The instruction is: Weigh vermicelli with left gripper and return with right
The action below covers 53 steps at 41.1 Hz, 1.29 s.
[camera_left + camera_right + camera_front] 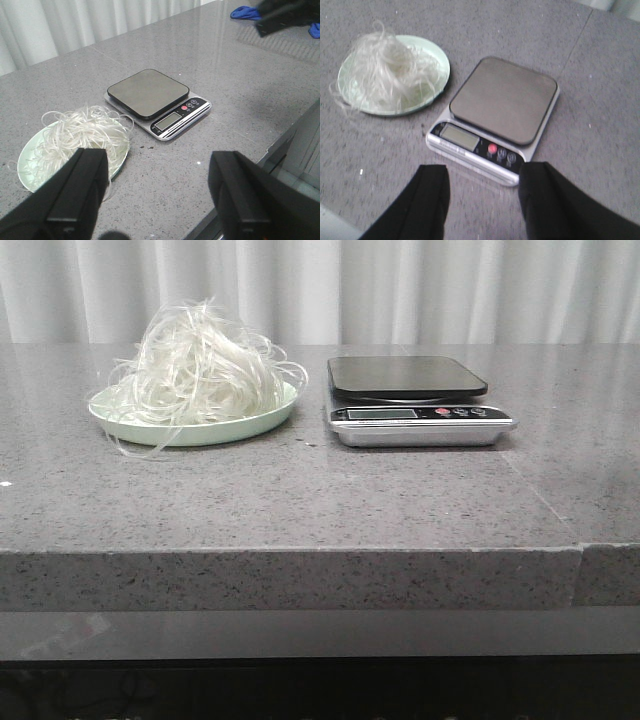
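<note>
Surface: grey speckled stone-look table (300,500), with a seam line running across its right part in the front view.
Vermicelli: fluffy mound of thin, translucent white, glossy vermicelli strands (200,365), piled on the plate; a few loose loops hang over the rim onto the table at the left and front.
Plate: shallow, round, pale green plate (250,423), on the left half of the table, just beside the scale and apart from it.
Scale: flat digital kitchen scale with a dark square weighing platform and a silver base (415,405), standing right of the plate; platform bare.
Scale panel: small grey display, one red button and two dark buttons along the front edge; reading not legible.
Left gripper: black two-finger left gripper (160,192), jaws spread wide, nothing between them, held above the table near the plate.
Right gripper: black two-finger right gripper (482,192), jaws parted, nothing held, above the table just in front of the scale's button panel.
Background: pale pleated curtain (320,290) behind the table.
Other: blue cloth-like item (245,12) at the far table edge in the left wrist view, partly hidden by a dark object.
</note>
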{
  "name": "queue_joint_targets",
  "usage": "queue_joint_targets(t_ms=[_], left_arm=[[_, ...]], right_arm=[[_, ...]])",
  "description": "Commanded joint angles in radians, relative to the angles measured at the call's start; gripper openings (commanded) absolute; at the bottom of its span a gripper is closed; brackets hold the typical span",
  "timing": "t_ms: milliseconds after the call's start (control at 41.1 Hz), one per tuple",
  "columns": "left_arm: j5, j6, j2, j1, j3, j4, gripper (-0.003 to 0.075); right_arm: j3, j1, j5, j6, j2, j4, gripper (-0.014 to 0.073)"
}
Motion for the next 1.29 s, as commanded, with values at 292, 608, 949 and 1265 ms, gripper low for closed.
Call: queue_joint_targets(t_ms=[292,608,949,1265], left_arm=[[-0.067,-0.002,0.000,0.000,-0.025,-0.013,0.0489],[-0.067,-0.002,0.000,0.000,-0.025,-0.013,0.0270],[-0.067,-0.002,0.000,0.000,-0.025,-0.013,0.0145],[-0.067,-0.002,0.000,0.000,-0.025,-0.013,0.0145]], right_arm=[[0.149,-0.008,0.101,0.002,-0.305,0.006,0.0437],[0.149,-0.007,0.134,0.002,-0.345,-0.019,0.0174],[0.149,-0.007,0.136,0.002,-0.345,-0.019,0.0163],[0.149,-0.007,0.136,0.002,-0.345,-0.019,0.0163]])
